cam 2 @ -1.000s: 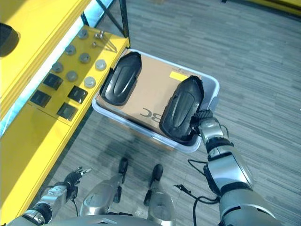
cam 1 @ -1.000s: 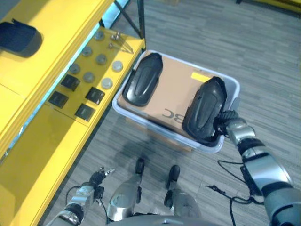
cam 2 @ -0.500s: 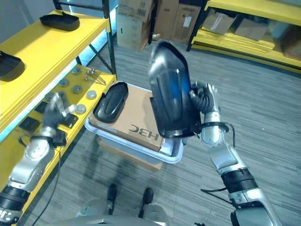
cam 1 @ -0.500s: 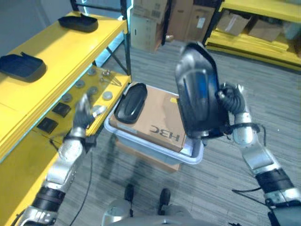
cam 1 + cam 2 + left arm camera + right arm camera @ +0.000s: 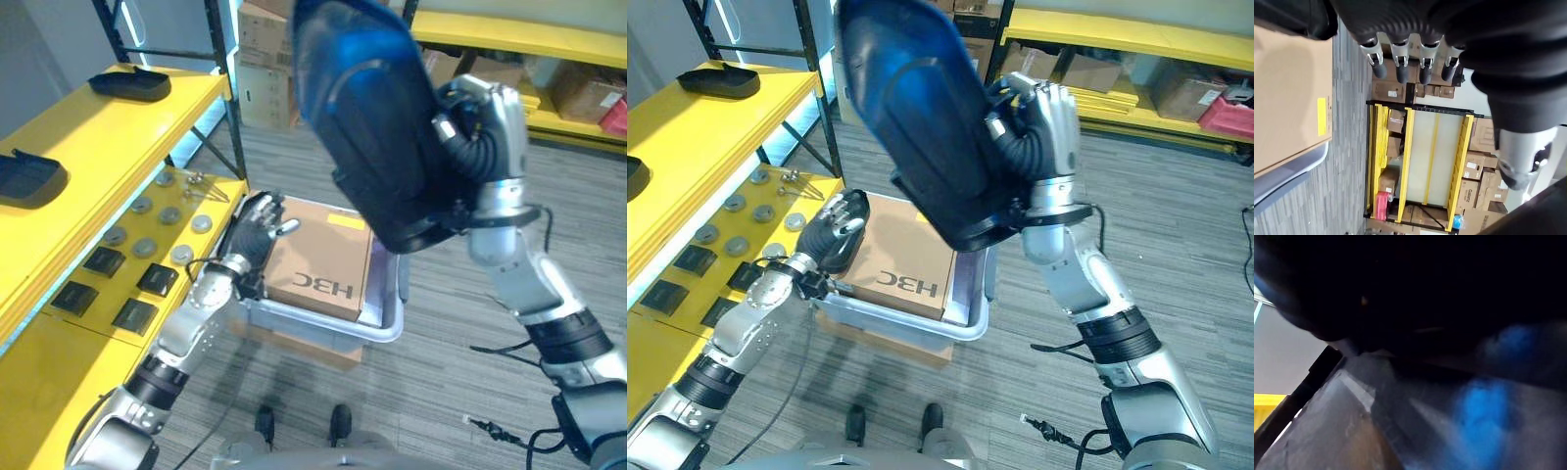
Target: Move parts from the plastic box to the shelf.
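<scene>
Yellow shelf (image 5: 118, 137) left; plastic box (image 5: 323, 328) w/ carton (image 5: 318, 259); right hand (image 5: 1043, 127) grips part (image 5: 921, 117); left hand (image 5: 257, 230) prob. relaxed.

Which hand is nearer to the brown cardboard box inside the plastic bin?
Left. The left hand hovers at the brown cardboard box's edge; the right hand is raised high above, gripping a black part.

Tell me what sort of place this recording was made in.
Most likely a warehouse or factory stockroom: yellow shelves carry black parts, a far rack holds cardboard boxes, and a plastic box of stock sits on the floor.
</scene>
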Motion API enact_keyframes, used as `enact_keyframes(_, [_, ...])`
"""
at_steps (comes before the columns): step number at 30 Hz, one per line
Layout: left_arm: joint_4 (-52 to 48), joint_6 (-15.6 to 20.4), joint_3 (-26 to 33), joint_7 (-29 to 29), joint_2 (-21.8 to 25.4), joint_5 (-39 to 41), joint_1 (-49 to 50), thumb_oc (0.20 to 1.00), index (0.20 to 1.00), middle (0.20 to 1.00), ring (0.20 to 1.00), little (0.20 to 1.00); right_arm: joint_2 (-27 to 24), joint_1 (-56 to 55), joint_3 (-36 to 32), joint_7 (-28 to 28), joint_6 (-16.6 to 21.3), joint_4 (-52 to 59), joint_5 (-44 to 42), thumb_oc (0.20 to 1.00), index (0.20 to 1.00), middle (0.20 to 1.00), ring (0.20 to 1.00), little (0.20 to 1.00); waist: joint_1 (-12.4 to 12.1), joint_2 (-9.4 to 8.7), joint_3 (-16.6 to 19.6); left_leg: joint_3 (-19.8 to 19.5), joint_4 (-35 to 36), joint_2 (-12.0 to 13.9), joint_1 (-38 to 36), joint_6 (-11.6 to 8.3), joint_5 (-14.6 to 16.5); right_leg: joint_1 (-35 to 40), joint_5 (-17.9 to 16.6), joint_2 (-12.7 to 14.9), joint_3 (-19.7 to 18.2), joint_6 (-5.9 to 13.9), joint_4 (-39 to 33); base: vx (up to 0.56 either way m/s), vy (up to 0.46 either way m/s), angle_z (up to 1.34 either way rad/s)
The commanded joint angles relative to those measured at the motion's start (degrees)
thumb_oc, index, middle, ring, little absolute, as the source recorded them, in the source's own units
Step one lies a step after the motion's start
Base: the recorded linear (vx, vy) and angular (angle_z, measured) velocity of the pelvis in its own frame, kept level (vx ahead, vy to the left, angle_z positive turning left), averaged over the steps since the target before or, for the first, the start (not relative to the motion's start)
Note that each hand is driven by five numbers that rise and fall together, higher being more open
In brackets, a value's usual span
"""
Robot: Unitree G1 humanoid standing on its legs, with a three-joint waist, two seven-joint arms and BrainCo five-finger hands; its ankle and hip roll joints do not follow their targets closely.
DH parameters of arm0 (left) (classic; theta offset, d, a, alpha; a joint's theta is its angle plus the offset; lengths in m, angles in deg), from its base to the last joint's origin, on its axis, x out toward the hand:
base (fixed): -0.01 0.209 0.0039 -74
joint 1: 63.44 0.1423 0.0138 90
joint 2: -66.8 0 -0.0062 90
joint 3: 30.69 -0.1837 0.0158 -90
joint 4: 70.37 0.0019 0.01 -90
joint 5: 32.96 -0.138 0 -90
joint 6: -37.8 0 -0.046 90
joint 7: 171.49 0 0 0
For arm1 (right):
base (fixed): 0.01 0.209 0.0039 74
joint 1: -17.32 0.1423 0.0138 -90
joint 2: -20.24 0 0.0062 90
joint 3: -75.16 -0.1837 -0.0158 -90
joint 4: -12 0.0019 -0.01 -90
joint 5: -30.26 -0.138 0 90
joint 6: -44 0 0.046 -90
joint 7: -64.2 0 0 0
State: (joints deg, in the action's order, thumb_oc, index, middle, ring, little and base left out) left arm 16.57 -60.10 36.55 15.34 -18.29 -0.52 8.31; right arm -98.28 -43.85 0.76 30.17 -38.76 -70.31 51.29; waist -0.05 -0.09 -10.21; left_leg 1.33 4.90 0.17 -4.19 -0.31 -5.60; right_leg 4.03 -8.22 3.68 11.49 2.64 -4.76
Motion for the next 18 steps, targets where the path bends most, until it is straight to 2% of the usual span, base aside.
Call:
enact_keyframes(1, [3.4, 2.4, -0.9, 0.8, -0.4, 0.9, -5.9, 1.000, 1.000, 1.000, 1.000, 1.000, 1.5, 6.9, 0.5, -3.2, 1.4, -1.0, 0.8, 0.200, 0.200, 0.200, 0.200, 0.200, -1.5, -1.60, 3.6, 1.0, 0.1, -0.3, -3.8, 0.80, 8.4, 5.2, 8.4, 1.2, -1.8, 2.93, 0.2, 0.00, 0.021, -0.05])
enact_keyframes(5, [4.3, 2.5, -2.0, 0.2, -1.7, 2.8, -7.8, 1.000, 1.000, 1.000, 1.000, 1.000, 3.8, 7.7, 2.6, -2.2, 2.1, -1.7, 1.2, 0.200, 0.200, 0.200, 0.200, 0.200, -1.2, -1.56, 3.7, 1.1, 0.1, -0.4, -3.8, 0.91, 8.7, 5.1, 8.5, 1.4, -1.9, 3.11, 0.3, 0.00, 0.000, 0.00])
enact_keyframes(11, [3.3, 4.6, -3.0, -2.1, -3.3, 7.2, -9.0, 1.000, 1.000, 1.000, 1.000, 1.000, 6.8, 7.7, 5.8, -2.9, 0.7, -5.4, 2.4, 0.200, 0.200, 0.200, 0.200, 0.200, -1.5, -1.51, 3.8, 0.8, 0.1, -0.7, -3.8, 1.16, 8.8, 5.1, 8.5, 1.6, -1.8, 3.14, 0.3, 0.00, 0.006, 0.00])
enact_keyframes(15, [1.8, 5.3, -3.8, -4.8, -3.6, 11.5, -9.3, 1.000, 1.000, 1.000, 1.000, 1.000, 8.7, 7.3, 7.9, -2.9, 2.1, -8.2, 1.4, 0.200, 0.200, 0.200, 0.200, 0.200, -1.7, -1.57, 3.7, 0.6, 0.1, -0.8, -3.6, 1.28, 8.8, 5.0, 8.4, 1.7, -1.4, 3.19, 0.3, 0.00, 0.000, 0.00])
enact_keyframes(18, [1.2, 5.5, -4.1, -6.3, -4.1, 14.5, -9.0, 1.000, 1.000, 1.000, 1.000, 1.000, 9.7, 6.9, 8.5, -3.3, 1.2, -8.7, 0.9, 0.200, 0.200, 0.200, 0.200, 0.200, -1.9, -1.61, 3.8, 0.6, 0.1, -0.9, -3.6, 1.30, 8.9, 5.0, 8.3, 1.7, -1.3, 3.14, 0.2, 0.00, 0.000, 0.00])
